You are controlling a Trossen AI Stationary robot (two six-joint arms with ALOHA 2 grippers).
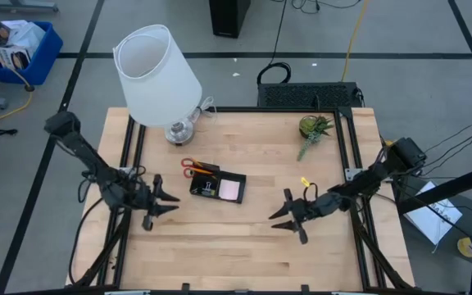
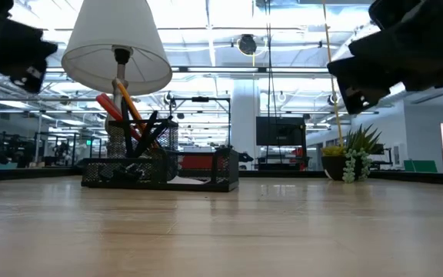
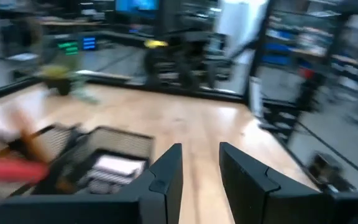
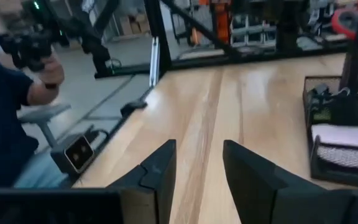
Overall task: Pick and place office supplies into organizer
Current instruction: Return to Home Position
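Observation:
The black organizer (image 1: pixel 217 187) stands mid-table. In it are red-handled scissors (image 1: pixel 192 167), a pink sticky-note pad (image 1: pixel 232 190), and pens and an orange pencil (image 2: pixel 129 104) that stand tilted in the taller section. My left gripper (image 1: pixel 169 203) hovers open just left of the organizer and points level toward it; nothing is between its fingers (image 3: pixel 166 180). My right gripper (image 1: pixel 285 215) hovers open to the organizer's right and also points level toward it with nothing in it (image 4: pixel 197 174). A tiny yellow piece (image 1: pixel 305 182) shows beside my right arm.
A white lamp (image 1: pixel 156 72) stands at the far left of the table, behind the organizer. A green potted plant stands at the far right. Bare wood spreads along the near edge. A person's hand (image 4: pixel 39 74) shows beyond the table.

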